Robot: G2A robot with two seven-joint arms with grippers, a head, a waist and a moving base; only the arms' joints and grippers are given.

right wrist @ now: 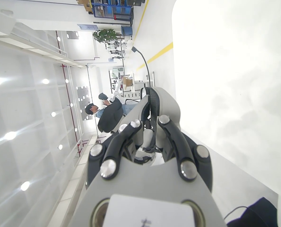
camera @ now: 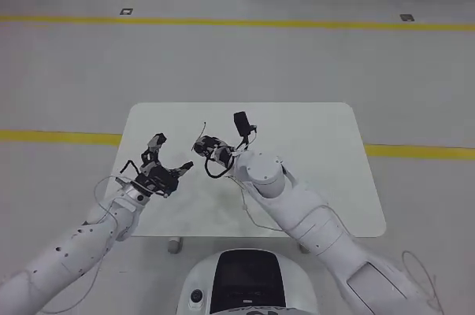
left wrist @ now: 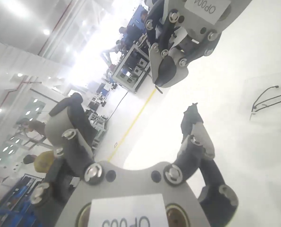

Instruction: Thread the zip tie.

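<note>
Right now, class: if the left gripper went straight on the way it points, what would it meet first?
Probably the right gripper, shut on the zip tie, facing the open left gripper just ahead; depth is unclear.

black zip tie (right wrist: pixel 134 49), plain white table (camera: pixel 316 157)
</note>
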